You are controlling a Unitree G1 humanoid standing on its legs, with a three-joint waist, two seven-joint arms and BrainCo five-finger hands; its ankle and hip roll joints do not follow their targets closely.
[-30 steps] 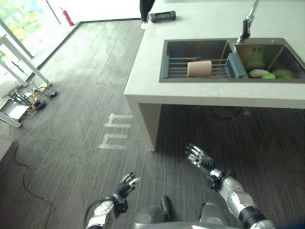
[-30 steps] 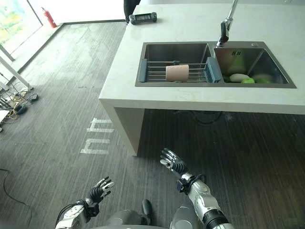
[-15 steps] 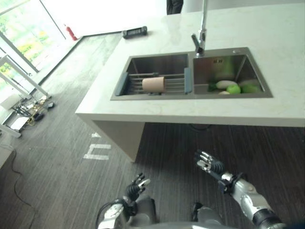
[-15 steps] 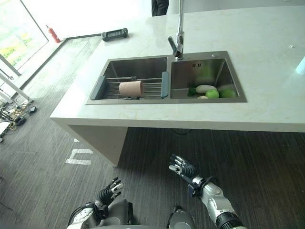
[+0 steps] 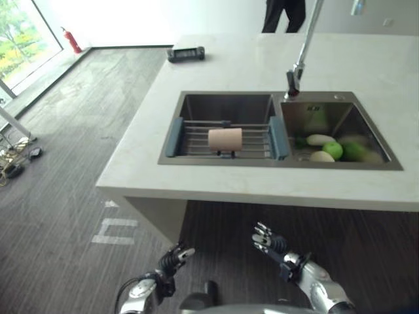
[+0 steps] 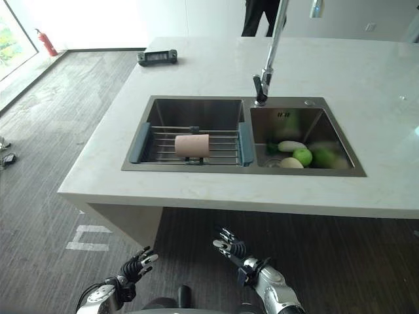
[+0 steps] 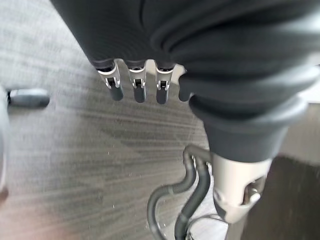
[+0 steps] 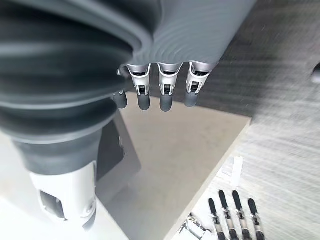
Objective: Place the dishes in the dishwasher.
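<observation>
Down low, nearest me, the robot's left hand (image 5: pixel 171 258) hangs over the dark striped floor (image 5: pixel 59 196), fingers loose and apart, holding nothing. The right hand (image 5: pixel 270 243) is a bit farther forward, close under the table's front edge, its fingers likewise spread and empty.

Beyond them stands the pale stone table (image 5: pixel 216 190) with a double steel sink (image 5: pixel 226 103) sunk into it. In the left basin a wire rack (image 5: pixel 190 140) with blue-grey end pieces spans from side to side, and a tan cup (image 5: pixel 225 139) lies on its side in the middle of that rack. The right basin holds fruit and vegetables: a white oval piece (image 6: pixel 291 146), a green one (image 6: pixel 302 157) just beside it, and other pale and green pieces around them whose shapes I cannot make out.

A tall tap (image 5: pixel 298 72) rises from the table just behind the divider between the basins. Farther back, near the far left corner of the table, lies a dark oblong device (image 5: pixel 185 53). Past the far edge a person's dark legs (image 5: pixel 283 16) show, and a red fire extinguisher (image 5: pixel 72 40) stands by the window.
</observation>
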